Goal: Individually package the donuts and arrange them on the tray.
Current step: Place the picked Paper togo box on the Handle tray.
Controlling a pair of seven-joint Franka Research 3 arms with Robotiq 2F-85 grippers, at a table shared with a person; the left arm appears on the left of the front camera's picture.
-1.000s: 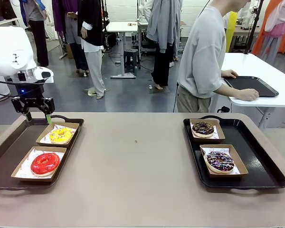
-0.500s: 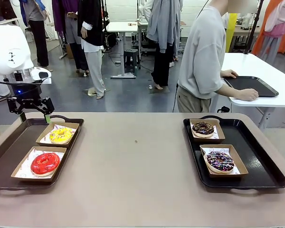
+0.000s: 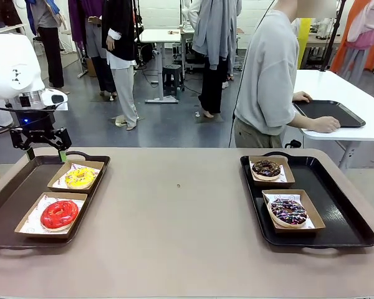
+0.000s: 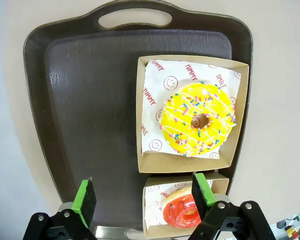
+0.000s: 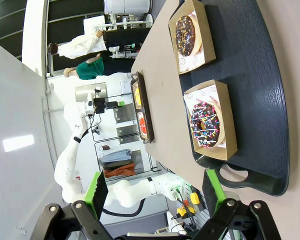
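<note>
My left gripper (image 3: 45, 151): fingers spread wide, pinching nothing, hanging above the far end of the left tray (image 3: 12, 187); in my left wrist view the green pads (image 4: 85, 200) frame bare tray floor and part of the red donut's box
My right gripper (image 5: 152, 192): also spread wide and empty, held high near the right tray (image 5: 270, 100), looking sideways across the table
Yellow donut (image 4: 197, 119): just past my left fingers, sitting in its paper-lined box (image 4: 242, 100) at the far right side of the left tray
Red donut (image 3: 58, 213): in the nearer box on the same tray, glossy icing up
Dark chocolate donut (image 3: 266, 167): boxed at the far end of the right tray
Sprinkled chocolate donut (image 3: 288, 211): boxed just nearer than it
Progress, as I judge it: all four look packaged and set on trays, two apiece
Handling: I expect the donuts to be light, soft and easily dented, with icing that smears; I would not squeeze them
Where to hold: I would pinch the stiff cardboard box wall, low at a side, and keep it level
Person (image 3: 268, 75): at the far side, turned to another table, hands off my trays
</note>
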